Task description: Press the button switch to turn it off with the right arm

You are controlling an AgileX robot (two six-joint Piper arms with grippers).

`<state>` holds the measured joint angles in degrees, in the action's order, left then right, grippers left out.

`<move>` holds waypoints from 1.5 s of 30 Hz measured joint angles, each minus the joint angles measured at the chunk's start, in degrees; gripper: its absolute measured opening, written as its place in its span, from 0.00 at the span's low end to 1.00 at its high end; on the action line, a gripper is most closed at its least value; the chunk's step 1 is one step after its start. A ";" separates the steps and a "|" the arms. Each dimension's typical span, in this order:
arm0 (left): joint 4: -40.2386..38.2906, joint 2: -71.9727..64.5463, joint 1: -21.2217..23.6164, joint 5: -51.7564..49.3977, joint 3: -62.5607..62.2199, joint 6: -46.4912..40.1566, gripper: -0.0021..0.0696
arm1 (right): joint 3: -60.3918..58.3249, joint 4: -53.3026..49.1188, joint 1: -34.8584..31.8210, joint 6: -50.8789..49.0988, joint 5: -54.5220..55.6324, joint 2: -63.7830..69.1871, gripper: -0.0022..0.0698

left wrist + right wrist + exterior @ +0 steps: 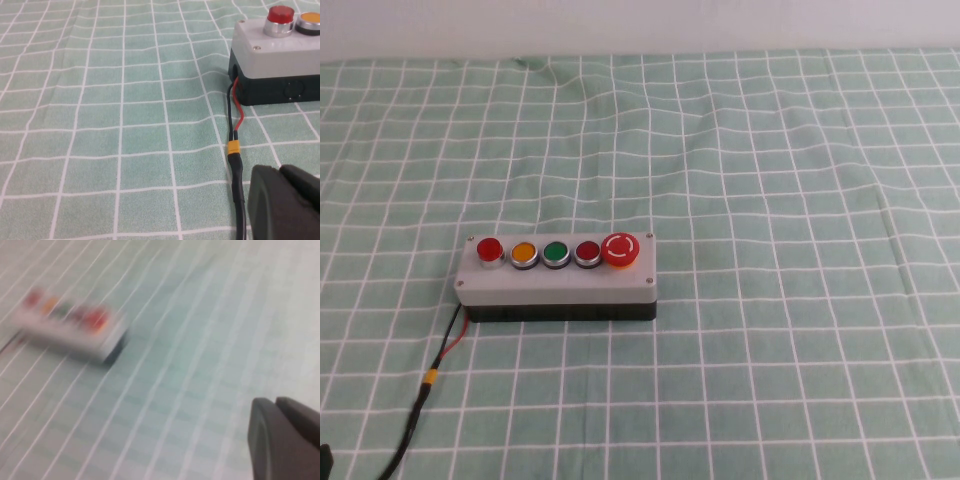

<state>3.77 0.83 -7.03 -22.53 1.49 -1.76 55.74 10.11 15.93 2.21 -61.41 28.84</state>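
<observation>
So the small grey rectangular button switch box with a black base (pixel 558 280) sits a bit left of centre on the green-and-white checked cloth (pixel 770 200), flat and square to the camera. Its top holds a row of round buttons: red, orange, green, dark red, then the bigger red mushroom button (pixel 620 249) at the right end. Plenty of bare cloth all round, especially to the right and behind. Only the left gripper's tip shows from above, at the bottom left corner. The left wrist camera picks up the black cable with a yellow connector (pixel 233 148) leaving the box's end, plus the left gripper (pixel 282 202) near it; it's shut on nothing. The right gripper (pixel 285 437) hangs well off from the box, also shut on nothing.
</observation>
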 joint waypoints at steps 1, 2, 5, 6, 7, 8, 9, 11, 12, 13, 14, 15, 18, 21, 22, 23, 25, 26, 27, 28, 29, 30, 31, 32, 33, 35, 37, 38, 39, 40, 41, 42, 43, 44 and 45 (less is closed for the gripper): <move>0.00 0.00 0.00 0.00 0.00 0.00 0.02 | 0.00 -1.60 -2.13 0.00 2.23 -1.88 0.02; 0.00 0.00 0.00 0.00 0.00 0.00 0.02 | 0.00 -3.18 -3.97 0.00 4.64 -3.67 0.02; 0.00 0.00 0.00 0.00 0.00 0.00 0.02 | 0.00 -7.30 -7.46 0.00 12.01 -8.18 0.02; 0.00 0.00 0.00 0.00 0.00 0.00 0.02 | 0.00 -8.69 -7.87 0.00 13.74 -9.32 0.02; 0.00 0.00 0.00 0.00 0.00 0.00 0.02 | -0.04 -10.11 -8.32 0.00 15.80 -10.60 0.02; 0.00 0.00 0.00 0.00 0.00 0.00 0.02 | -0.33 -11.08 -8.43 0.00 17.91 -11.79 0.02; 0.00 0.00 0.00 0.00 0.00 0.00 0.02 | -1.03 -11.94 -8.52 0.00 19.61 -12.95 0.02; 0.00 0.00 0.00 0.00 0.00 0.00 0.02 | -3.39 -13.46 -8.52 0.00 23.51 -15.02 0.02; 0.00 0.00 0.00 0.00 0.00 0.00 0.02 | -4.69 -13.90 -8.52 0.00 25.32 -15.80 0.02; 0.00 0.00 0.00 0.00 0.00 0.00 0.02 | -6.52 -14.14 -8.52 0.00 27.06 -16.74 0.02; 0.00 0.00 0.00 0.00 0.00 0.00 0.02 | -8.53 -14.24 -8.52 0.00 28.82 -17.62 0.02; 0.00 0.00 0.00 0.00 0.00 0.00 0.02 | -10.23 -14.25 -8.52 0.00 30.28 -18.32 0.02; 0.00 0.00 0.00 0.00 0.00 0.00 0.02 | -17.28 -14.34 -8.52 0.00 35.00 -20.56 0.02; 0.00 0.00 0.00 0.00 0.00 0.00 0.02 | -24.69 -14.37 -8.52 0.00 39.22 -22.47 0.02; 0.00 0.00 0.00 0.00 0.00 0.00 0.02 | -27.48 -14.37 -8.52 0.00 40.41 -23.06 0.02; 0.00 0.00 0.00 0.00 0.00 0.00 0.02 | -30.29 -14.37 -8.52 0.00 41.38 -23.64 0.02; 0.00 0.00 0.00 0.00 0.00 0.00 0.02 | -35.28 -14.37 -8.52 0.00 42.93 -24.79 0.02; 0.00 0.00 0.00 0.00 0.00 0.00 0.02 | -37.95 -14.47 -8.52 0.00 43.34 -25.51 0.02; 0.00 0.00 0.00 0.00 0.00 0.00 0.02 | -39.98 -14.47 -8.52 0.00 43.77 -26.14 0.02; 0.00 0.00 0.00 0.00 0.00 0.00 0.02 | -42.47 -14.34 -8.52 0.00 43.89 -27.04 0.02; 0.00 0.00 0.00 0.00 0.00 0.00 0.02 | -44.86 -14.06 -8.52 0.00 44.22 -28.00 0.02; 0.00 0.00 0.00 0.00 0.00 0.00 0.02 | -47.19 -13.77 -8.52 0.00 44.34 -28.77 0.02; 0.00 0.00 0.00 0.00 0.00 0.00 0.02 | -49.41 -13.18 -8.52 0.00 44.87 -29.14 0.02; 0.00 0.00 0.00 0.00 0.00 0.00 0.02 | -51.63 -12.34 -8.52 -0.13 45.50 -29.29 0.02; 0.00 0.00 0.00 0.00 0.00 0.00 0.02 | -53.32 -11.45 -8.52 -0.12 46.43 -29.29 0.02; 0.00 0.00 0.00 0.00 0.00 0.00 0.02 | -56.48 -8.41 -8.94 -0.12 47.53 -29.29 0.02; 0.00 0.00 0.00 0.00 0.00 0.00 0.02 | -57.05 -5.53 -9.05 -0.12 46.00 -29.29 0.02; 0.00 0.00 0.00 0.00 0.00 0.00 0.02 | -57.16 -4.75 -9.09 -0.12 44.38 -29.29 0.01; 0.00 0.00 0.00 0.00 0.00 0.00 0.02 | -57.16 -4.35 -9.09 -0.20 43.04 -29.29 0.01; 0.00 0.00 0.00 0.00 0.00 0.00 0.02 | -57.16 -4.10 -9.09 -0.20 41.59 -29.29 0.01; 0.00 0.00 0.00 0.00 0.00 0.00 0.02 | -57.16 -3.84 -9.09 -0.20 40.56 -29.29 0.01; 0.00 0.00 0.00 0.00 0.00 0.00 0.02 | -57.16 -3.83 -9.09 -0.20 39.99 -29.29 0.01; 0.00 0.00 0.00 0.00 0.00 0.00 0.02 | -57.16 -3.72 -9.09 -0.20 39.72 -29.29 0.01; 0.00 0.00 0.00 0.00 0.00 0.00 0.02 | -57.16 -3.61 -9.09 -0.20 39.60 -29.29 0.01; 0.00 0.00 0.00 0.00 0.00 0.00 0.02 | -57.16 -3.49 -9.09 -0.20 39.59 -29.29 0.01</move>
<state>3.77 0.83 -7.03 -22.53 1.49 -1.76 -1.41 6.62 6.85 2.01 -21.81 -0.45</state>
